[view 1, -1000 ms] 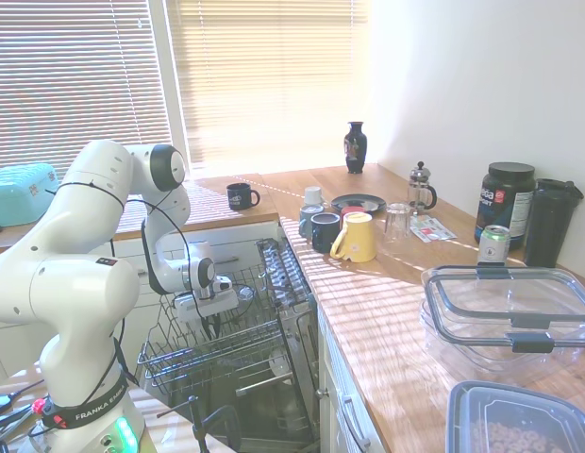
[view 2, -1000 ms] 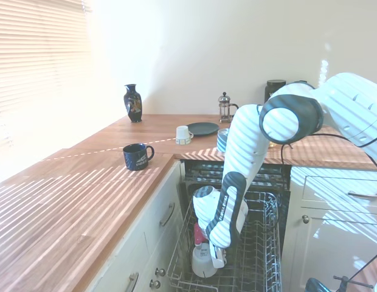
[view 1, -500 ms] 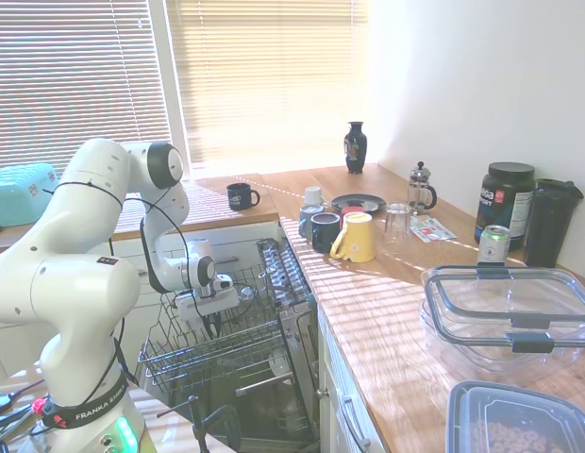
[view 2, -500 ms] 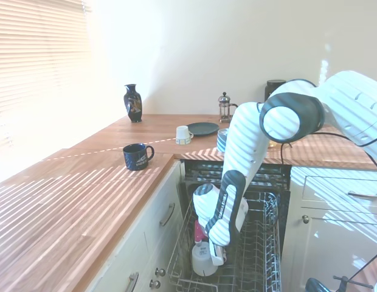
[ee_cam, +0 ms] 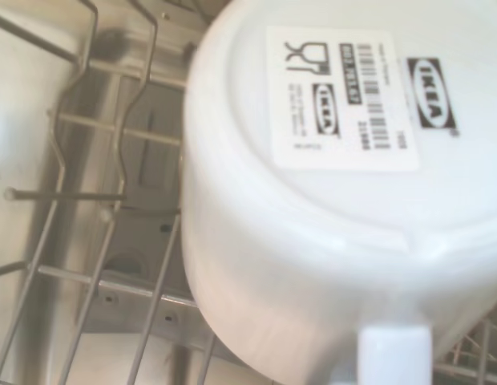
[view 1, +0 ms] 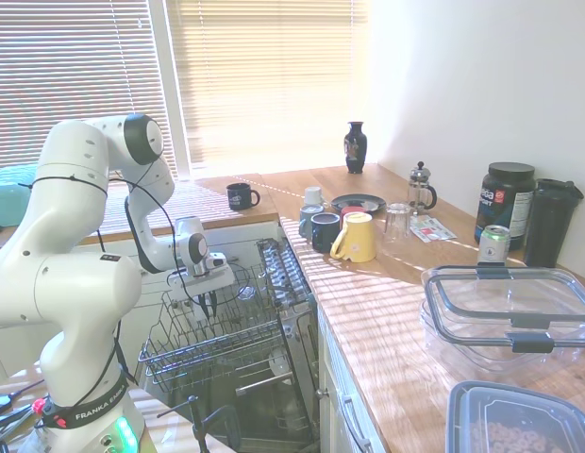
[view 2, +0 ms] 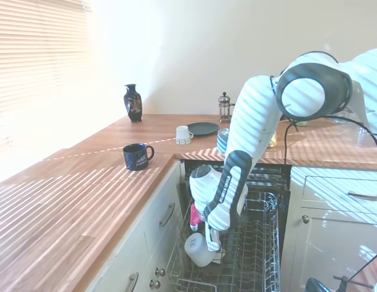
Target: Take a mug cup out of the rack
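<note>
Second exterior view showed the gripper (view 2: 211, 240) closed on the mug (view 2: 197, 250), which hung tilted just above the left side of the rack (view 2: 261, 267), its base turned up toward the wrist. Its rim seemed clear of the tines, though this was hard to tell. The rack stood pulled out from the open dishwasher under the counter (view 2: 85, 201). In the wrist view the mug's white base (ee_cam: 345, 160) filled most of the picture, with a printed label (ee_cam: 353, 96) on it and grey wires of the rack behind. On the counter a black mug (view 2: 137, 156) stood near the corner, and a small white cup (view 2: 183, 135) stood farther back beside a dark plate (view 2: 202, 128). A vase (view 2: 132, 103) stood at the far wall.
</note>
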